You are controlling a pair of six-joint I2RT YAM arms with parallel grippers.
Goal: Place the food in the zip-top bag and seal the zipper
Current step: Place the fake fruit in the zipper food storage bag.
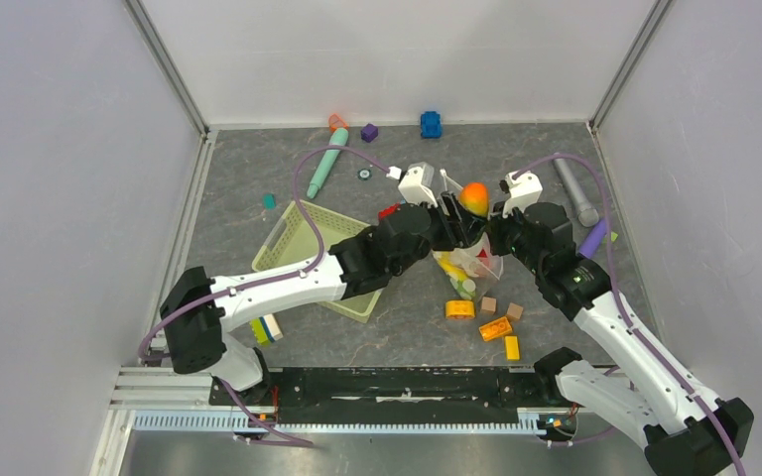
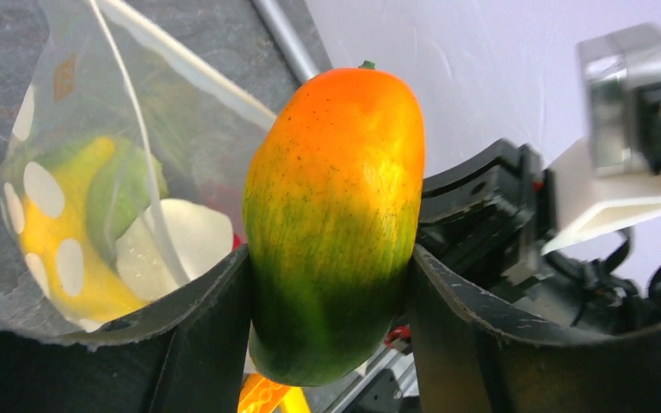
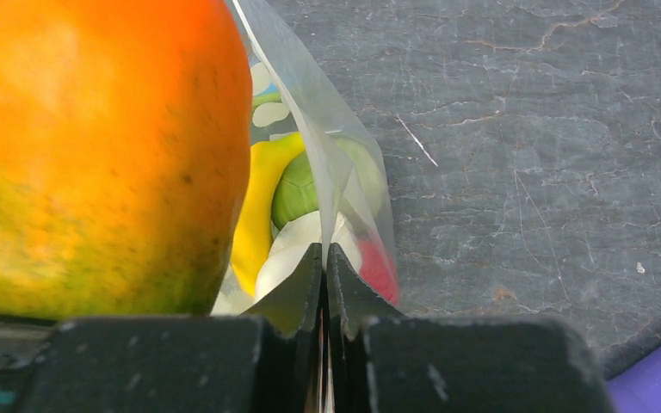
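My left gripper is shut on the orange-green mango, held above the mouth of the dotted zip-top bag. The mango sits between both wrists in the top view and fills the left of the right wrist view. My right gripper is shut on the bag's edge and holds it up. Inside the bag lie yellow, green, white and red food pieces. The zipper strip runs along the open edge.
The pale green basket stands left of the bag, partly under my left arm. Orange, yellow and tan blocks lie in front of the bag. A teal stick, a blue toy and a grey marker lie at the back.
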